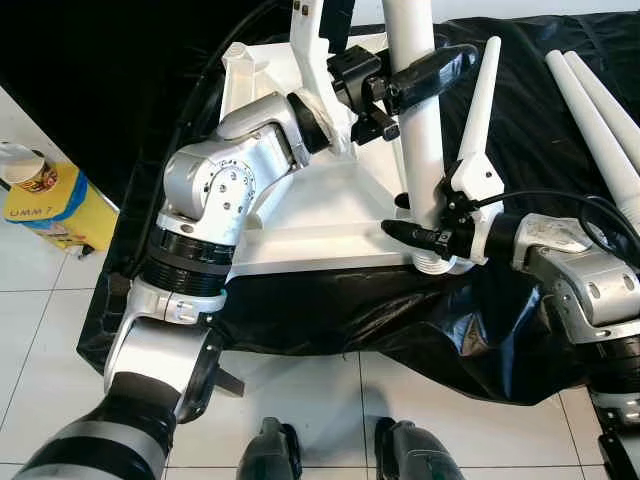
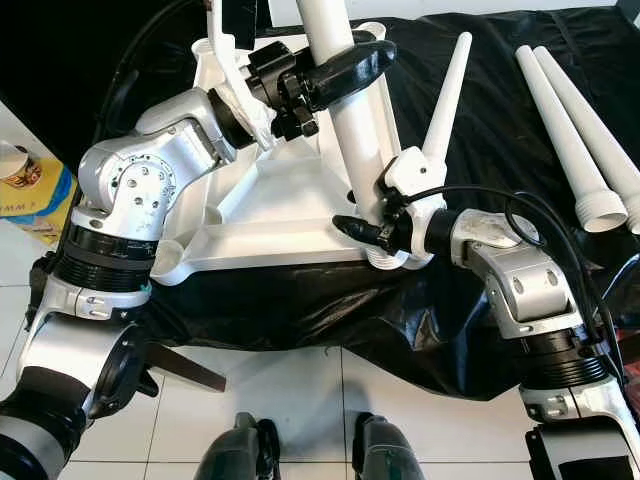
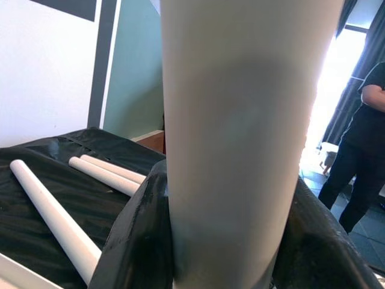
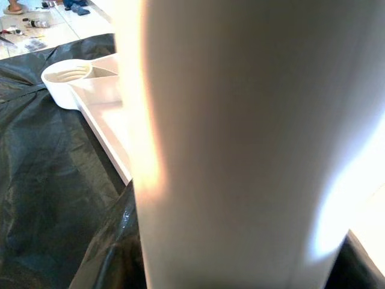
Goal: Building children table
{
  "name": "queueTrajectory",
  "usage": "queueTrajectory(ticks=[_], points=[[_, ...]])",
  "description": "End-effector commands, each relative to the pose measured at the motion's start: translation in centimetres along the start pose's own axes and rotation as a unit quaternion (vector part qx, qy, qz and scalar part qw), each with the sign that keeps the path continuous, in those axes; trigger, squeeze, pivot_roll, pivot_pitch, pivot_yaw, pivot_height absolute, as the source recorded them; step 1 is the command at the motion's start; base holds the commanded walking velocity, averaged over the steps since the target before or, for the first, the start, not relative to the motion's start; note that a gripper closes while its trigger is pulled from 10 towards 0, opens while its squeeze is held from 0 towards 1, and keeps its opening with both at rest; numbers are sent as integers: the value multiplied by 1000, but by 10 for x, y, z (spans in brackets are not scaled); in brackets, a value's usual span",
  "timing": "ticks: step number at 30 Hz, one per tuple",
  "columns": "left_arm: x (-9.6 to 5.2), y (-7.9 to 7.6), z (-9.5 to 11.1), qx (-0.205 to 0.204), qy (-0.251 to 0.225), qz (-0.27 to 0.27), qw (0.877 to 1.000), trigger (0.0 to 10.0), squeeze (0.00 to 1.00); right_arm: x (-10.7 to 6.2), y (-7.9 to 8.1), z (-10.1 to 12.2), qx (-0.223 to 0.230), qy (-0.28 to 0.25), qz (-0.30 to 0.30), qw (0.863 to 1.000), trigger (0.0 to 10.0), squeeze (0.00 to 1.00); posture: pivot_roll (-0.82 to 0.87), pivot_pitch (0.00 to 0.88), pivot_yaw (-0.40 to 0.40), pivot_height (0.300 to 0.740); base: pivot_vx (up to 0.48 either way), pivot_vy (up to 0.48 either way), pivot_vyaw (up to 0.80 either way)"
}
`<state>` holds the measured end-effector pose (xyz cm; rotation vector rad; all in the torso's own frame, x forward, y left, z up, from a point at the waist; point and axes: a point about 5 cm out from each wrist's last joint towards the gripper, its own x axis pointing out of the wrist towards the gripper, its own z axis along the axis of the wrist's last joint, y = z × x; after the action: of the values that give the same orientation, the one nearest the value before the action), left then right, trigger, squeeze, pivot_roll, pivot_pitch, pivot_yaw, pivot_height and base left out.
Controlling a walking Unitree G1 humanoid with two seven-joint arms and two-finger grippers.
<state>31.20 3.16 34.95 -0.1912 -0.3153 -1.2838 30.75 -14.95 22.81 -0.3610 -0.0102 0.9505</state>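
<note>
Right gripper clamps table leg at its corner socket on upturned tabletop, left gripper clamps higher; uneven twist risks cross-threading or tilt.

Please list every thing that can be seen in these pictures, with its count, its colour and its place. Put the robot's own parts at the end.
Tabletop: 1, white, upside down on the black sheet.
Upright leg: 1, white, held at the tabletop's near corner socket.
Loose legs: 3, white, lying on the sheet to the right.
Black sheet: 1, under the table parts.
Yellow pack: 1, on the floor tiles at left.
Person: 1, dark clothes, standing in the background.
Left hand: black fingers, closed around the upright leg high up.
Right hand: black fingers, closed around the same leg near its base.
Feet: 2, dark, on the tiles.
</note>
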Motion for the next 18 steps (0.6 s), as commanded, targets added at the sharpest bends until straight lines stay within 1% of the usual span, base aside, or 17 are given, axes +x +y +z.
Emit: queueTrajectory(ticks=[1,4,8,9,10,11,14,15,16,17,18], points=[[-1,-16,6,9,2,-156,988,0,0,-2,-3,4,-9,-5,-3,1000,10000,0,32,146,72,740,0,0,0],[0,-16,10,11,-4,-149,989,0,0,-1,-6,2,7,-3,-29,1000,10000,0,34,132,73,740,0,0,0],[0,-15,11,16,-2,-143,990,0,0,1,-8,0,19,-1,-44,999,10000,0,39,122,73,740,0,0,0],[1,-15,11,28,8,-133,991,1255,0,2,-10,0,29,-4,-59,998,10000,0,41,118,76,740,0,0,0],[2,-15,11,36,15,-126,991,1255,0,3,-12,0,36,-7,-69,997,10000,0,41,118,76,740,0,0,0],[3,-16,13,47,22,-118,992,10000,0,4,-13,0,43,-12,-81,996,10000,1000,44,115,76,740,0,0,0],[5,-16,15,55,28,-109,992,10000,0,6,-15,2,50,-21,-92,994,10000,1000,44,115,76,740,0,0,0],[5,-16,17,66,30,-101,992,10000,0,6,-15,3,53,-28,-99,993,10000,1000,45,111,76,740,0,0,0],[7,-14,19,67,34,-81,994,10000,0,7,-16,5,54,-35,-107,992,10000,1000,46,109,74,740,0,0,0],[7,-14,19,67,34,-81,994,10000,0,7,-16,5,54,-35,-107,992,10000,1000,46,109,74,740,0,0,0],[8,-11,21,70,33,-62,995,10000,0,8,-17,6,52,-39,-119,991,10000,1000,47,107,71,740,0,0,0]])
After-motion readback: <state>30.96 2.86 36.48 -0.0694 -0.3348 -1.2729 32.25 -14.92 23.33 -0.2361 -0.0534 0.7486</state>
